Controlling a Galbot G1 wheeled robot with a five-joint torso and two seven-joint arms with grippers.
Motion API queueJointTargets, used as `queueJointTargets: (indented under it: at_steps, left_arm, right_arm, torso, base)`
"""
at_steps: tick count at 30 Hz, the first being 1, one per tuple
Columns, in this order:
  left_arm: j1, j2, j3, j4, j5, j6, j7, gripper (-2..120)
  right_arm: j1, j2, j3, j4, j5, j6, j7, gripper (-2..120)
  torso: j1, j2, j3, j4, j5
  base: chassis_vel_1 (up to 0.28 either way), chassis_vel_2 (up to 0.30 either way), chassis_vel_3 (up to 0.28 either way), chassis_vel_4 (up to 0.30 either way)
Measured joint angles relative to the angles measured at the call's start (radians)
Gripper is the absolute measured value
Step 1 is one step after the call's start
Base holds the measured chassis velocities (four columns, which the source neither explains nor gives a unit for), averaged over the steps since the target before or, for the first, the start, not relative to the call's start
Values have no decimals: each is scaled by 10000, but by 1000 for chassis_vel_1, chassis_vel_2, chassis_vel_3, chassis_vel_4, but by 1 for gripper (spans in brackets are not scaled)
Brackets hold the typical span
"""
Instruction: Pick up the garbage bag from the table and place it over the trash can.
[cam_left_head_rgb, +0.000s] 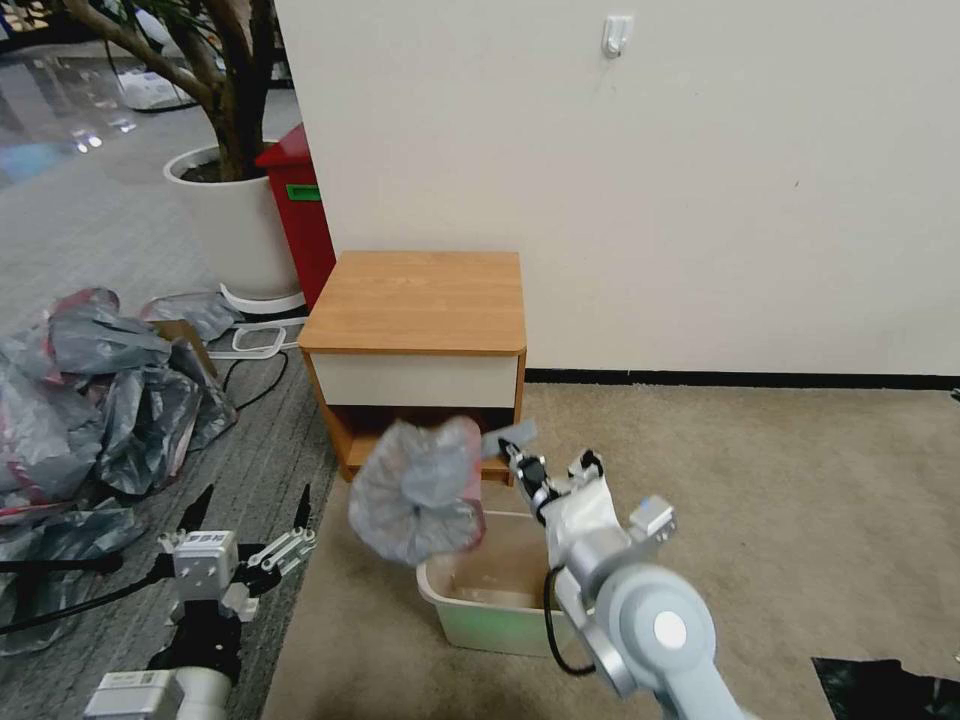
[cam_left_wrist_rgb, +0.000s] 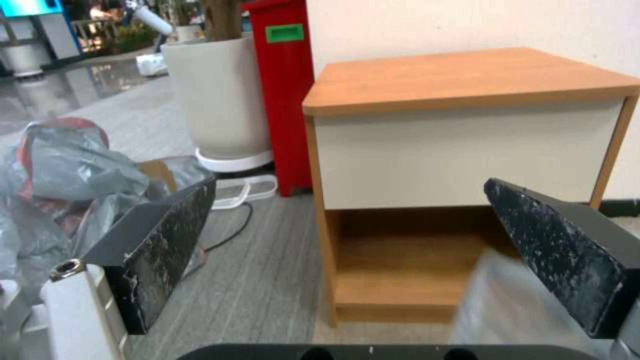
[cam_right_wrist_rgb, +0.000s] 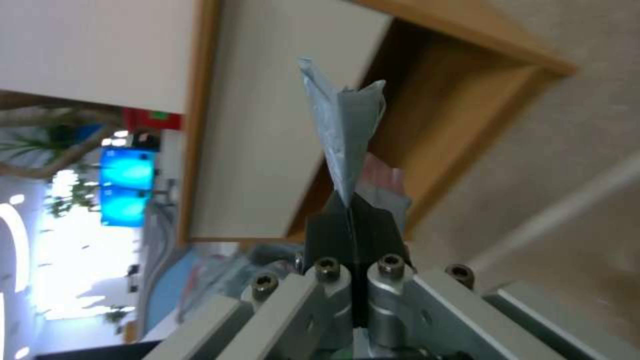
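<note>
garbage bag pinched in right hand, above trash can.

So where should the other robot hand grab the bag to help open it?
Probably the loose lower edge of the bag, coming from the robot's left. The right gripper is pinched shut on one corner, so the bag hangs bunched above the trash can, its free side facing the open left gripper, which sits higher, off to the left.
</note>
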Motion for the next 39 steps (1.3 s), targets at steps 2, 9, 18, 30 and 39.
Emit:
queueJointTargets:
  at_steps: [2, 9, 18, 30, 39]
  left_arm:
    - [-47, 18, 0, 0, -64, 15, -4, 100]
    - [-117, 43, 29, 0, -144, 77, -10, 100]
    - [-150, 115, 63, 0, -273, 214, -16, 100]
    - [-222, 211, 198, 0, -321, 430, 96, 100]
    - [-533, 712, 620, 0, -653, 1366, 387, 100]
  right_arm:
    - [-533, -76, 106, 222, -134, 0, 141, 0]
    - [-1516, -4, 176, 523, -620, 81, 310, 0]
    - [-2123, -72, 324, 682, -815, -112, 718, 15]
    - [-2561, -386, 646, 1427, -848, -19, 1543, 58]
    - [-2709, -290, 945, 1727, -1332, 21, 1546, 91]
  torso:
    - [0, 0, 0, 0, 0]
    - [0, 0, 0, 0, 0]
    - [0, 0, 0, 0, 1]
    - [0, -1, 0, 0, 1]
    - [0, -1, 1, 1, 1]
  base:
    - [0, 0, 0, 0]
    - [0, 0, 0, 0]
    - [0, 0, 0, 0]
    - [0, 0, 0, 0]
    - [0, 0, 0, 0]
